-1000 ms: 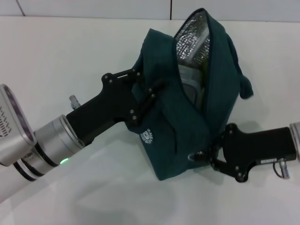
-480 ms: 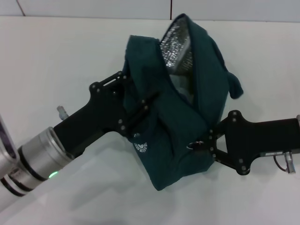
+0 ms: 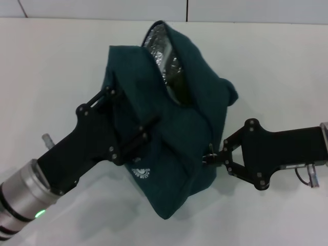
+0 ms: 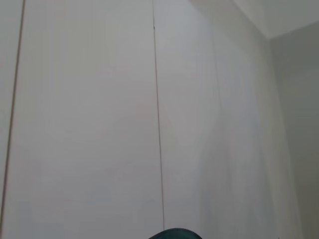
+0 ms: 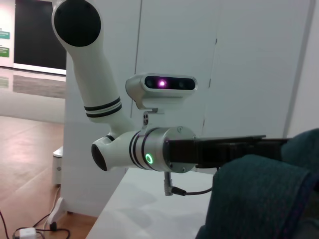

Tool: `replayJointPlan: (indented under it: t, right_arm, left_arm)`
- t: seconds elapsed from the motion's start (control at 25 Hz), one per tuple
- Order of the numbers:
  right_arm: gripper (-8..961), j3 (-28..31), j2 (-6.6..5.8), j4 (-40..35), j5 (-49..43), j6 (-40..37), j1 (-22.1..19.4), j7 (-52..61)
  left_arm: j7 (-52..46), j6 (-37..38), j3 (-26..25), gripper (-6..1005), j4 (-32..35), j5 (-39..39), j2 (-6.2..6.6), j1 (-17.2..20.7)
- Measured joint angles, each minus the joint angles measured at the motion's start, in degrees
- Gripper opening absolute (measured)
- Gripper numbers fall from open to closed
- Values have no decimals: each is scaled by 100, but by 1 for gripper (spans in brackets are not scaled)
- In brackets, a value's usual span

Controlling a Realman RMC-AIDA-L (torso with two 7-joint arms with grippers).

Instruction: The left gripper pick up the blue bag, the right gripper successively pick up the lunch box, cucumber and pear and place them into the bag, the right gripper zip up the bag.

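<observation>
Seen from the head camera, a dark teal-blue insulated bag [image 3: 169, 133] is held up above a white bench [image 3: 56, 77], between two black claws. The left claw [image 3: 130, 136] comes in from the lower left with its fingers part open around the bag's side fabric, just above a small round white logo [image 3: 139, 172] whose lettering is too small to read. The right claw [image 3: 215, 156] reaches in from the right, its fingertips pinched on the small metal zipper pull [image 3: 209, 152] at the bag's seam. The bag's mouth gapes near the top, showing silver foil lining [image 3: 161, 48]; nothing inside can be made out. The left wrist view shows only pale wall panels and a sliver of the teal fabric [image 4: 174, 234] at the frame's edge. The right wrist view adds what the head camera misses: the robot's white left arm [image 5: 94, 89] with a glowing green ring light, a grey camera housing [image 5: 162, 89] with a purple light, and a fold of the bag [image 5: 269, 199] close by.
</observation>
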Motion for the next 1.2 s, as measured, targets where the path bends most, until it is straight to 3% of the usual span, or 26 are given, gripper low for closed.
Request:
replayJointPlan:
  t: [0.12,0.32,0.64,0.88,1.12,1.2]
  right_arm:
    - [17,-40,13,59,-13,-5,93,0]
    - [17,-195,23,77,1,-74,151,17]
    - [17,-246,36,103,134,-232,-107,7]
    - [17,-247,40,90,168,-229,-154,-10]
    - [17,-260,55,105,168,-177,-80,-120]
    - [17,-267,55,84,168,-175,-43,-123]
  left_arm:
    - [-43,-20,-1,723,4,0,14,39]
    - [-260,-388,17,728,15,5,30,-170]
    - [-873,-948,-5,735,197,-12,96,-559]
    - [-2569,-1121,25,741,1247,173,161,-271]
    - [-2678,-1076,-22,747,1430,78,134,-32]
    - [-2678,-1100,-25,805,1429,9,123,13]
